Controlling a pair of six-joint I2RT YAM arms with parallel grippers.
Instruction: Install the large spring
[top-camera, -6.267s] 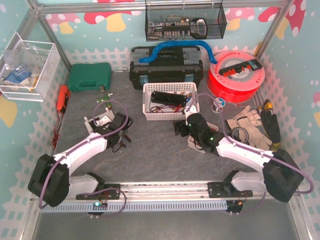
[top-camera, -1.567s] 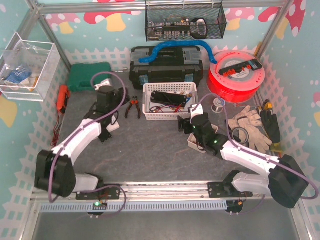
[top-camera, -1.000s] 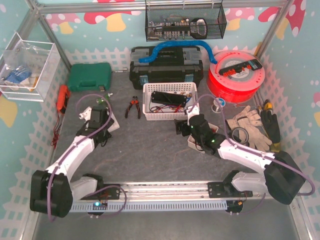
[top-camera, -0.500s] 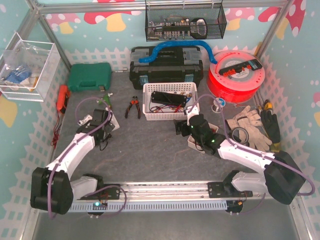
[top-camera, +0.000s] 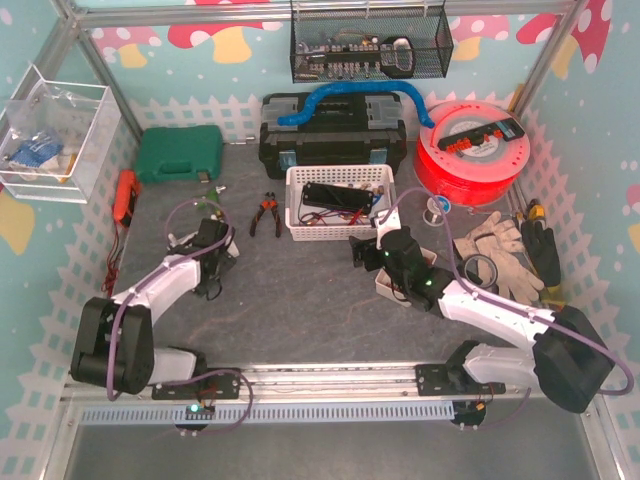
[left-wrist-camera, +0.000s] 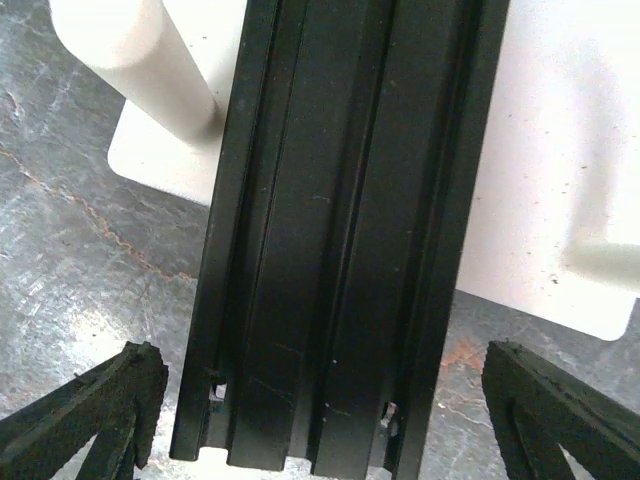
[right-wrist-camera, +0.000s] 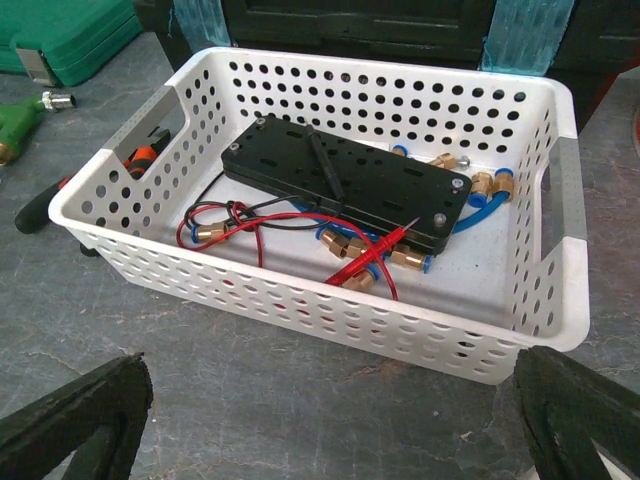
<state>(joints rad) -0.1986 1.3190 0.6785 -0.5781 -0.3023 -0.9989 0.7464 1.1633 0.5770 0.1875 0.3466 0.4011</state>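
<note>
I see no spring in any view. In the left wrist view a black slotted rail (left-wrist-camera: 345, 230) stands on a white base plate (left-wrist-camera: 560, 200) with a white peg (left-wrist-camera: 140, 60). My left gripper (left-wrist-camera: 325, 405) is open and empty, its fingers on either side of the rail's near end without touching it. In the top view it (top-camera: 208, 262) sits over this white fixture (top-camera: 222, 247) at the left. My right gripper (right-wrist-camera: 330, 420) is open and empty over the mat, facing the white basket (right-wrist-camera: 300, 290); in the top view it (top-camera: 360, 255) is just in front of the basket.
The basket (top-camera: 340, 236) holds a black plate (right-wrist-camera: 345, 180), red leads and brass fittings. Pliers (top-camera: 265, 213) lie left of it. A green case (top-camera: 180, 153), black toolbox (top-camera: 335, 135), red spool (top-camera: 470, 150) and gloves (top-camera: 500, 255) line the back and right.
My left arm has moved down onto the white fixture and settled slightly left. The pliers now lie beside the basket. My right arm has barely moved.
</note>
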